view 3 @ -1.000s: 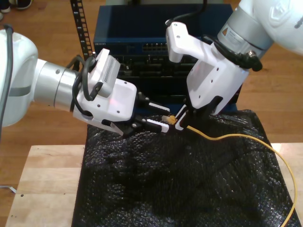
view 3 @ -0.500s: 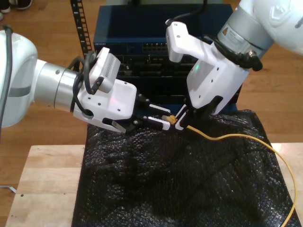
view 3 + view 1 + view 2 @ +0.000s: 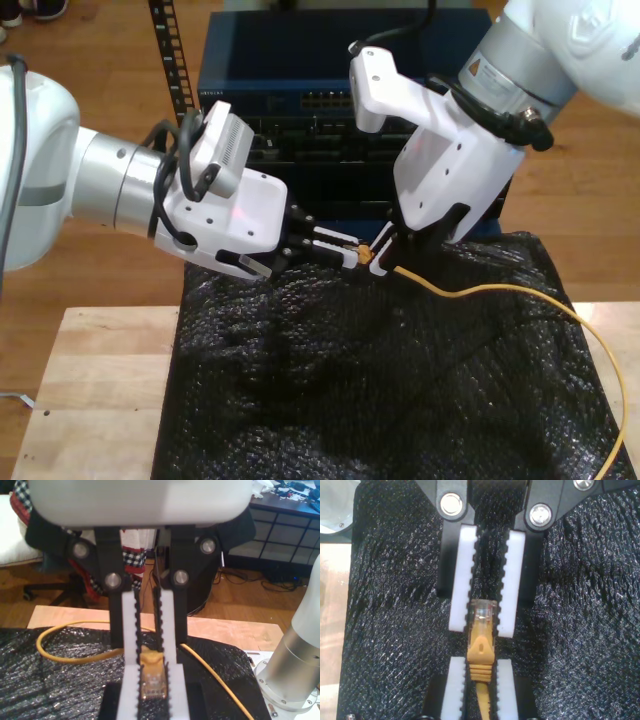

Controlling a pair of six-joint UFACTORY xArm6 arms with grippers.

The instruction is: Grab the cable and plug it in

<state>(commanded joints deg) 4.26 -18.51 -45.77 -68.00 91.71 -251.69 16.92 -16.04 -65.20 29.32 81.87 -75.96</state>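
Observation:
The yellow-orange cable (image 3: pixel 500 290) runs over the black mat from the exterior view's right up to its clear plug (image 3: pixel 366 255). My first gripper (image 3: pixel 385 255), on the arm coming down from the exterior view's upper right, is shut on the cable's boot just behind the plug (image 3: pixel 152 682). My second gripper (image 3: pixel 350 255), reaching in from the exterior view's left, has its white pads (image 3: pixel 462 580) closed on the plug's clear tip (image 3: pixel 482 615). The two grippers meet tip to tip above the mat. More cable (image 3: pixel 75 657) loops on the mat beyond.
A black bubble-textured mat (image 3: pixel 380 380) covers a wooden table (image 3: pixel 100 380). Behind it stands a dark blue network switch (image 3: pixel 300 70) with a row of ports (image 3: pixel 330 100), beside a perforated rack rail (image 3: pixel 170 60). A robot base (image 3: pixel 295 670) sits on the table.
My second gripper's fingers stood wide apart around the plug one second ago and have closed onto it. The first gripper and the cable have stayed in place.

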